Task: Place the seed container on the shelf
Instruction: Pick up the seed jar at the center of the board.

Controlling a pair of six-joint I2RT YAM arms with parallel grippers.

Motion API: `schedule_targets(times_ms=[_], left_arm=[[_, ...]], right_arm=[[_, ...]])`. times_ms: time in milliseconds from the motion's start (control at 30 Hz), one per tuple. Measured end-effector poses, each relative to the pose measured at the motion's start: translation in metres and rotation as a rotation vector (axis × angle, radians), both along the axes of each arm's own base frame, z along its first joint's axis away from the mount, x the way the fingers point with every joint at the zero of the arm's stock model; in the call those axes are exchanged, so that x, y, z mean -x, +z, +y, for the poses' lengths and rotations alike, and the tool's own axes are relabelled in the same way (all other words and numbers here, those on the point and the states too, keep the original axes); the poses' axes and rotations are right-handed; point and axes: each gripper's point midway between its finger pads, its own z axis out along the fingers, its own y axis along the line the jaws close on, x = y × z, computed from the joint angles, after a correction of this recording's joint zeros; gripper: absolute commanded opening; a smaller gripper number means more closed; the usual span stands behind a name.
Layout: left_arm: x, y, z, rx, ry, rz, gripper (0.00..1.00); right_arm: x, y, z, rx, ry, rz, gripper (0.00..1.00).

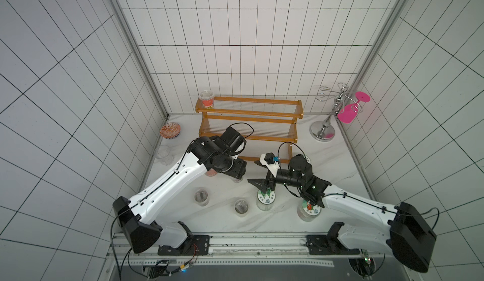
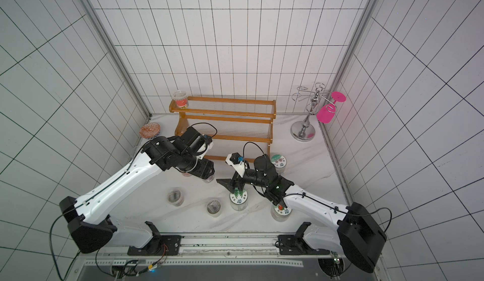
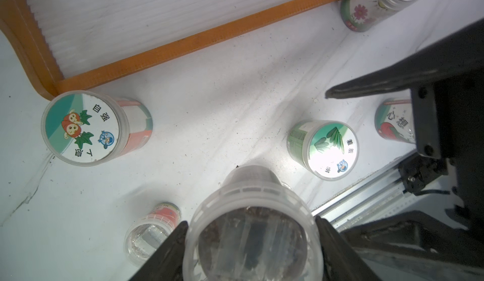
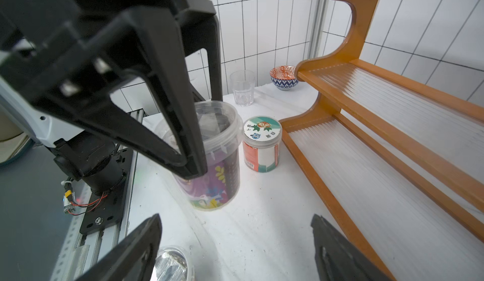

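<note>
The seed container (image 3: 251, 240) is a clear plastic tub with a see-through lid and a purple flowered label (image 4: 222, 177). My left gripper (image 3: 251, 222) is shut on it, one black finger (image 4: 183, 140) on each side just below the rim. It is upright in front of the shelf's lowest tier; its base is clear of the table. The shelf (image 1: 248, 114) (image 2: 222, 114) is an orange-brown stepped rack at the back. My right gripper (image 4: 235, 219) (image 1: 252, 172) is open and empty, just right of the tub.
A red-labelled tub (image 1: 206, 100) stands on the shelf's top tier, left end. Jars with printed lids (image 3: 81, 129) (image 1: 266, 197) (image 1: 309, 210) and clear-lidded tubs (image 1: 201, 196) (image 1: 241, 206) dot the table. A glass (image 1: 164, 154), a bowl (image 1: 170, 130) and a chrome stand (image 1: 324, 127) line the edges.
</note>
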Motion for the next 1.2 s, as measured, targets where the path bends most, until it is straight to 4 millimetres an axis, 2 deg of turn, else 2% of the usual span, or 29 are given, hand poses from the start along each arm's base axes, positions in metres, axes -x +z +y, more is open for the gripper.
schedule_targets(times_ms=[267, 600, 867, 1200], left_arm=[[0.013, 0.007, -0.006, 0.019, -0.100, 0.042, 0.53], [0.014, 0.016, -0.013, 0.054, -0.136, 0.035, 0.52], [0.015, 0.017, -0.013, 0.051, -0.155, 0.027, 0.52], [0.017, 0.017, -0.017, 0.057, -0.169, 0.026, 0.52]], right_arm=[[0.016, 0.001, 0.014, -0.017, 0.094, -0.072, 0.92], [0.040, -0.002, 0.026, -0.022, 0.202, -0.070, 0.86], [0.039, 0.009, 0.031, -0.045, 0.204, -0.064, 0.78], [0.036, 0.010, 0.032, -0.047, 0.189, -0.049, 0.71]])
